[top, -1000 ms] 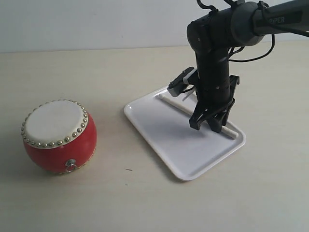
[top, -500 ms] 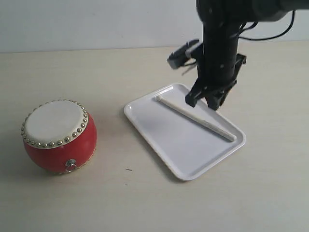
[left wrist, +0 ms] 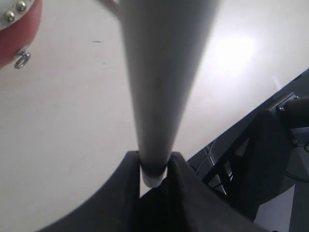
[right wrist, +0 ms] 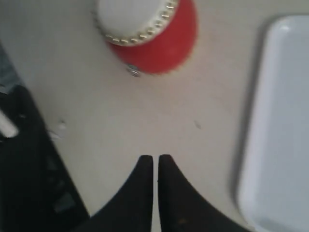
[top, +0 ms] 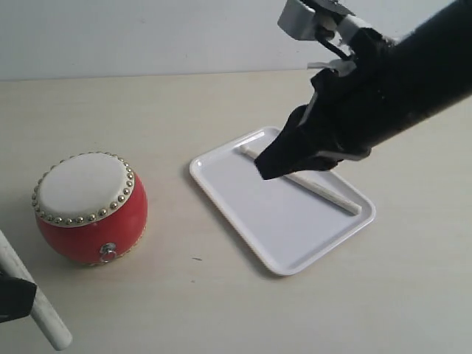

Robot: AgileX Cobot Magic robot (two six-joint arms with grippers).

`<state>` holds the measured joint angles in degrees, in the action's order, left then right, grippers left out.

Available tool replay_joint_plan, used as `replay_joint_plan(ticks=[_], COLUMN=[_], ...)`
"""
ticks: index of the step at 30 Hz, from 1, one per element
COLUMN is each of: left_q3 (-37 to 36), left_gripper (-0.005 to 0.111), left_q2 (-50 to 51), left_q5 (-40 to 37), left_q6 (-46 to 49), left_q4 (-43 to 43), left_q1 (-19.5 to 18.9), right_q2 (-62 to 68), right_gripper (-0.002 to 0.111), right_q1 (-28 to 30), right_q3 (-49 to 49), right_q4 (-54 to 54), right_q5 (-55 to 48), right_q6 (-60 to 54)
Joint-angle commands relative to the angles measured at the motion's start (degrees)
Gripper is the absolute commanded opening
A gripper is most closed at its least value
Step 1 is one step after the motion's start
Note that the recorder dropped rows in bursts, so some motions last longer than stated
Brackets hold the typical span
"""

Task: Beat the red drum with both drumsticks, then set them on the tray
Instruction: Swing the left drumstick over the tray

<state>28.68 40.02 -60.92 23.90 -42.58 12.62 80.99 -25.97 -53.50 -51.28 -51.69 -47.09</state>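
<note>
Slim pale wooden drumstick [top: 325, 190] lies on the flat white tray [top: 284, 232], under the right gripper [right wrist: 155, 163], fingers together.
The left gripper [left wrist: 154, 166] clamps the other stick [left wrist: 161, 72].

Beige tabletop [top: 221, 317], pale wall [top: 147, 37], small dark speck [top: 196, 259]

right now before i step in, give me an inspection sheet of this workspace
surface: pale beige tabletop, one small dark speck on it
job's things: small round red drum with cream skin upright, left of the flat white plastic tray in the exterior view; one slim pale wooden drumstick lies in the tray; the other drumstick is in the left gripper
clutter: nothing seen
grippers: left gripper shut on the other drumstick; right gripper shut, empty, raised near the tray
cables: nothing seen on the table
surroundings: plain pale wall; dark frame beyond the table edge
</note>
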Motion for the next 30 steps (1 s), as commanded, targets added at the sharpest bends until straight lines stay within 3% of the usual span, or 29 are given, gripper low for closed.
replay_joint_plan(ticks=[1,6,9,14,19,24,30], left_q3=[-3.6,-5.4,-5.4,-5.4,-5.4,-4.7,2.8], left_gripper=[0.0,0.0,0.0,0.0,0.0,0.0,0.0], left_q2=[0.0,2.5,5.3,10.8,19.3,29.1,38.6], left_q5=[2.4,0.9,-0.1,0.6,1.4,1.0,1.3], left_q6=[8.8,13.6,16.6,26.3,27.1,27.2,26.6], left_q4=[-8.2,-12.9,-16.2,-25.8,-34.3,-42.1,-43.2], left_q1=[-0.1,-0.1,-0.1,-0.1,-0.1,0.1,5.4], right_q2=[-1.6,-1.1,-1.0,-1.0,-1.0,-1.1,-4.5], right_gripper=[0.006,0.032,0.047,0.049,0.049,0.049,0.049], right_q1=[0.0,-0.4,-3.1,-7.2,-7.4,-7.3,-4.4], right_q3=[5.7,5.5,5.5,5.5,5.5,2.1,-2.6], right_q4=[-22.9,-32.0,-32.5,-32.3,-31.3,-14.9,12.8], right_q5=[-2.0,-9.5,-8.5,-3.5,0.1,1.3,2.3], right_q6=[-22.3,-30.8,-30.9,-30.8,-26.0,-11.4,13.9])
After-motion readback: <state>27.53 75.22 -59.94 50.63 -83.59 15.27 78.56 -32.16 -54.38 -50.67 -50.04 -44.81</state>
